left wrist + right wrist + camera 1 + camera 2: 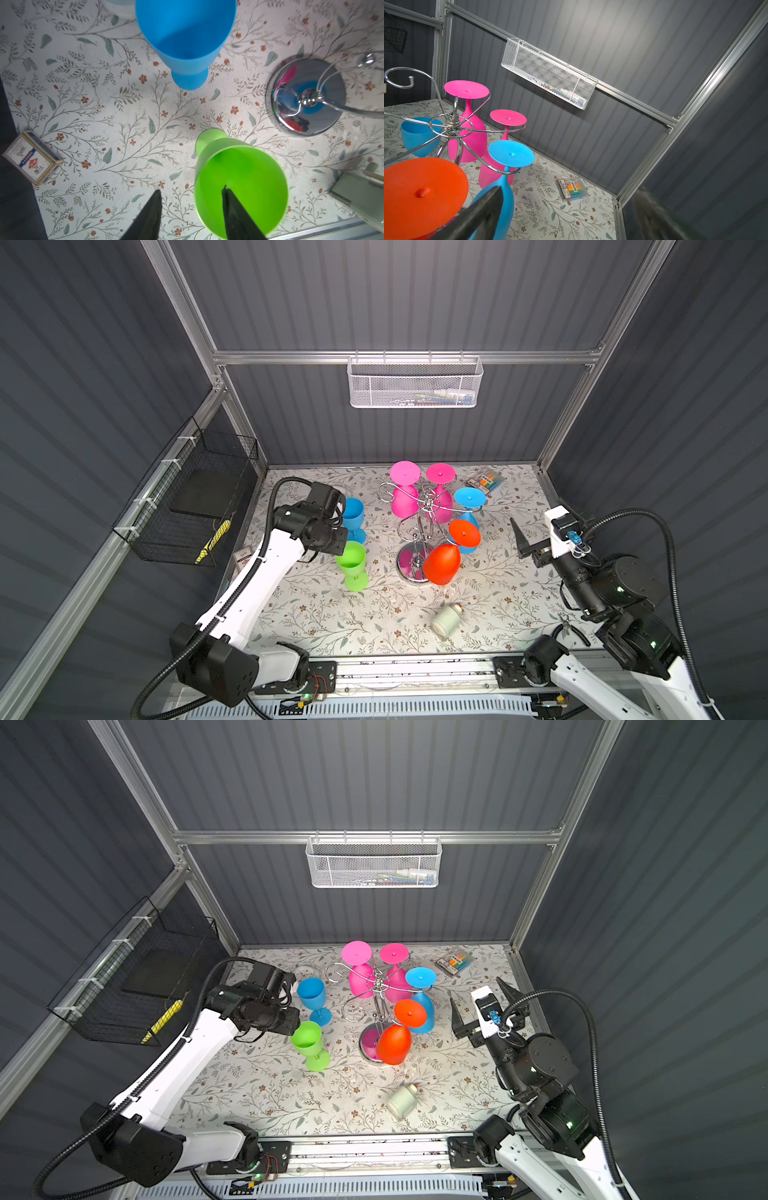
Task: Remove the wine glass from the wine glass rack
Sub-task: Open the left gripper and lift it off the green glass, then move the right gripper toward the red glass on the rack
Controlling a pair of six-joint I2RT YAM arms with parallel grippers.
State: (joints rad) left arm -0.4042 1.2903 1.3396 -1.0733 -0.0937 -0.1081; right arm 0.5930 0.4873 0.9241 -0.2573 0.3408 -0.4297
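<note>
Left arm stretched forward, wrist bent down, left claw [191, 188] parted astride the rim of the upright green wine glass [351, 559] on the surface [332, 626], left of the wine glass rack [406, 561], right arm folded, right claw [475, 989] spread wide, empty, facing the hanging glasses [409, 1013]

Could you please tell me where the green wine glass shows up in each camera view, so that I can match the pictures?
In a top view: the green wine glass stands upright, left of centre, just off the left arm's wrist.
In a top view: same place, left of the rack's base.
Left wrist: seen from above, close to the camera.
Right wrist: not in it.
Shared landmark: the wine glass rack.
</note>
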